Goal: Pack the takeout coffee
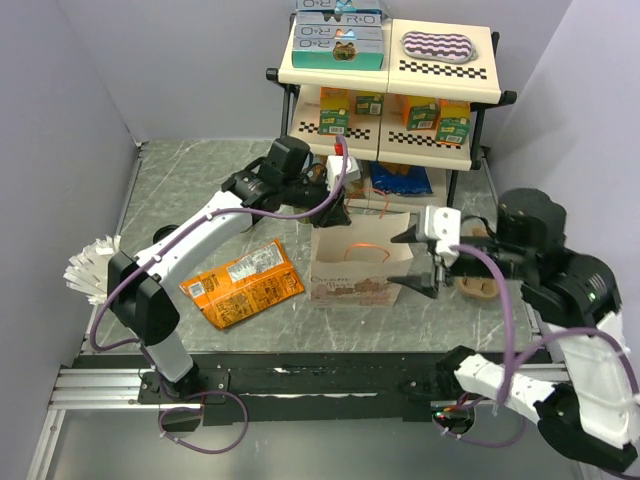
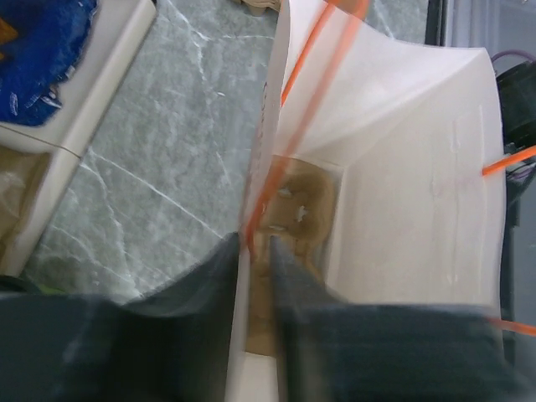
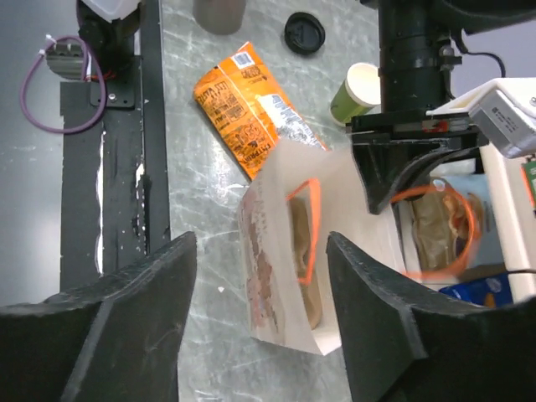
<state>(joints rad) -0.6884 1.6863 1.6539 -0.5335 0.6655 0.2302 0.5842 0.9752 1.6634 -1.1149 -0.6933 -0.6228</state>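
At the desk's (image 1: pixel 200 190) far left edge sits a white ruffled thing (image 1: pixel 90 265). Next, seen from the right wrist, a loose black lid (image 3: pixel 304 32) lies flat on the marble. Near it but apart stands a lidless green cup (image 3: pixel 360 90) with a cream inside. An orange snack packet (image 1: pixel 243 283) lies flat just left of the white paper bag (image 1: pixel 355 270), which stands upright and open-mouthed in the middle of the desk.

The left hand (image 2: pixel 255 251) is at the bag's rear rim, its fingers (image 2: pixel 219 280) close together with the bag's wall running between them. Whether they pinch the paper I cannot tell. An orange handle (image 2: pixel 311 71) crosses above them, and something brown (image 2: pixel 293 205) lies on the bag's floor.

The right hand (image 3: pixel 260 251) hovers at the bag's right side, fingers wide apart and holding nothing. Further right a small brown thing (image 1: pixel 478 288) rests on the desk. Where the takeout coffee is I cannot tell.
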